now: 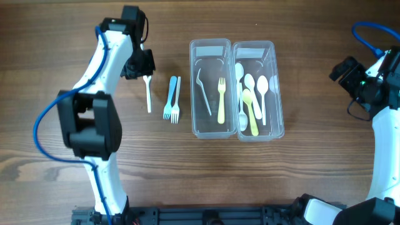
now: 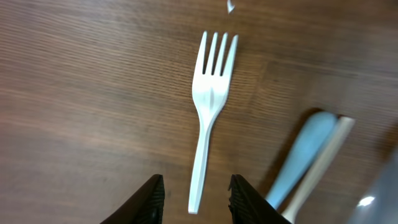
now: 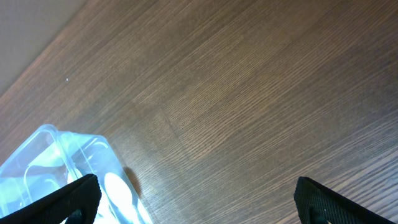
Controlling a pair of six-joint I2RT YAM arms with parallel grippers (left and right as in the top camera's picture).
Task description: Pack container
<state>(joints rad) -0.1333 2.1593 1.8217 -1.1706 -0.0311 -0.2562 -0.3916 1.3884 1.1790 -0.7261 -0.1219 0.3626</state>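
Table [image 1: 300,181]: wooden.
Container [image 1: 232,94]: clear; a yellow fork [image 1: 220,103] is kept in the left compartment, spoons [image 1: 262,84] in the right.
Left gripper [image 2: 196,186]: fingers are part open above the white fork [image 2: 208,106] handle.
Right gripper [image 3: 196,186]: spread wide, nothing is held.
White fork: laid flat, left of the container.
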